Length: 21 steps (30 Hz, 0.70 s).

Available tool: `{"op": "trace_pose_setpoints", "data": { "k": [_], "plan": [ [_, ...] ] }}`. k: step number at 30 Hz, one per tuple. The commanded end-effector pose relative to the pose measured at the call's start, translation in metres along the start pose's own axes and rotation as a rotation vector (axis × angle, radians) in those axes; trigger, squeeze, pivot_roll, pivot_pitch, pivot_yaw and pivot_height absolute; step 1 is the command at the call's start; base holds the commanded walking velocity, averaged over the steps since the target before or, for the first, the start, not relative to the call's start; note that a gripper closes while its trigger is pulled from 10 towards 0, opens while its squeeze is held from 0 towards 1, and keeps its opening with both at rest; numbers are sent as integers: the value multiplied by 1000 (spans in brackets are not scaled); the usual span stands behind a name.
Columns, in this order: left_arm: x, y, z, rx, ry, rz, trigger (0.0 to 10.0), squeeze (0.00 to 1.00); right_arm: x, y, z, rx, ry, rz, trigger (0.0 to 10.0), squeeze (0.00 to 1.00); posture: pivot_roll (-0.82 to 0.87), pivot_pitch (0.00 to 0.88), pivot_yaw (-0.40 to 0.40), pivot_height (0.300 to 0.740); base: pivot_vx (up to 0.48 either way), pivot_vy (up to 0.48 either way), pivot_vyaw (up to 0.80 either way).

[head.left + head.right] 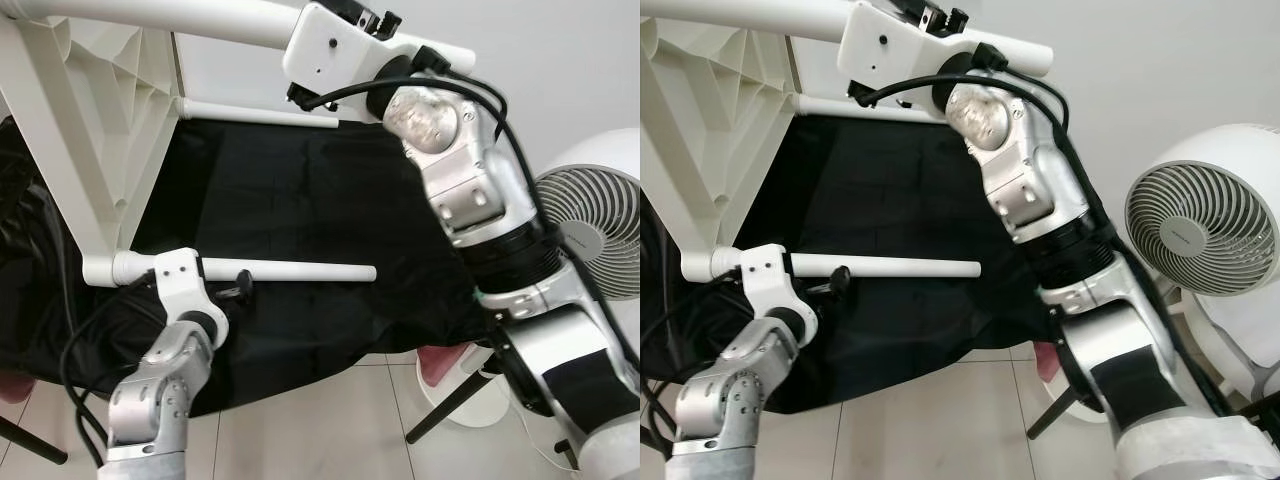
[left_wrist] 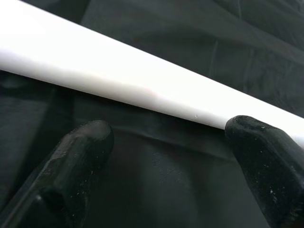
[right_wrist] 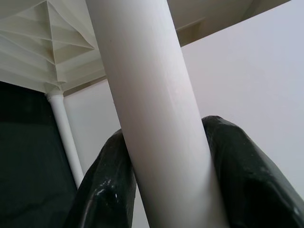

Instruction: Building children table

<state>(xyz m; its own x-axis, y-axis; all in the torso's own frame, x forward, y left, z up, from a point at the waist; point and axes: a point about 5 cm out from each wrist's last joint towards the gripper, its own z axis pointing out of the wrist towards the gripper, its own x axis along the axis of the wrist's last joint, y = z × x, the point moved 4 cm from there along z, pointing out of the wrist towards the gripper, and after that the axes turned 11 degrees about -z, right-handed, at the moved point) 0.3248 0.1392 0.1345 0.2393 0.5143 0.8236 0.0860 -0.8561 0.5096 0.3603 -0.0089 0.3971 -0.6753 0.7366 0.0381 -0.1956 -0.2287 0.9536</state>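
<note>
One leg between right jaws (clamped)

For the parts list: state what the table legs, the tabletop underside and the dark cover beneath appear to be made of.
Table legs: smooth white tube with a soft sheen, probably plastic, possibly painted metal.
Tabletop underside: moulded white plastic, judging by its ribbed webbing.
Dark cover: thin black sheet, creased and faintly glossy, likely fabric or plastic film.

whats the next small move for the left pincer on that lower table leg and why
Probably close the left pincer on the lower table leg. Its fingers are spread, with the leg crossing just beyond their tips, ungripped, while the right pincer already clamps the upper leg.
</note>
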Motion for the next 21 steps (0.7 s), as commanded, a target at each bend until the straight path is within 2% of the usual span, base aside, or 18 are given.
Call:
{"op": "trace_pose_setpoints", "data": {
  "k": [1, 6, 8, 9, 10, 15, 17, 21],
  "plan": [
    [-3, 1, 3, 21, -16, -2, 10000, 0, -11, 2, -1, -18, -32, 91, 0, 0, 60, 48, -40, 740, 0, 0, 0],
    [1, 8, 13, 37, -8, -22, 10000, 0, -16, 12, -6, -75, -69, 118, 0, 0, 58, 48, -42, 740, 0, 0, 0],
    [6, 13, 28, 85, -18, -68, 10000, 0, -29, 23, -14, -127, -116, 139, 0, 0, 52, 45, -41, 740, 0, 0, 0],
    [6, 13, 28, 85, -18, -68, 10000, 0, -29, 23, -14, -127, -116, 139, 0, 0, 52, 45, -41, 740, 0, 0, 0],
    [9, 18, 34, 103, -25, -98, 10000, 0, -38, 28, -19, -150, -145, 144, 0, 0, 42, 43, -35, 740, 0, 0, 0],
    [12, 21, 41, 134, -41, -134, 10000, 0, -52, 36, -29, -187, -195, 143, 0, 0, 20, 43, -16, 740, 0, 0, 0],
    [19, 18, 43, 171, -26, -132, 10000, 0, -63, 43, -38, -211, -231, 135, 0, 0, 14, 43, -10, 740, 0, 0, 0],
    [25, 13, 43, 210, -16, -149, 10000, 0, -70, 49, -44, -237, -252, 133, 0, 0, 6, 42, 0, 740, 0, 0, 0]
  ]
}}
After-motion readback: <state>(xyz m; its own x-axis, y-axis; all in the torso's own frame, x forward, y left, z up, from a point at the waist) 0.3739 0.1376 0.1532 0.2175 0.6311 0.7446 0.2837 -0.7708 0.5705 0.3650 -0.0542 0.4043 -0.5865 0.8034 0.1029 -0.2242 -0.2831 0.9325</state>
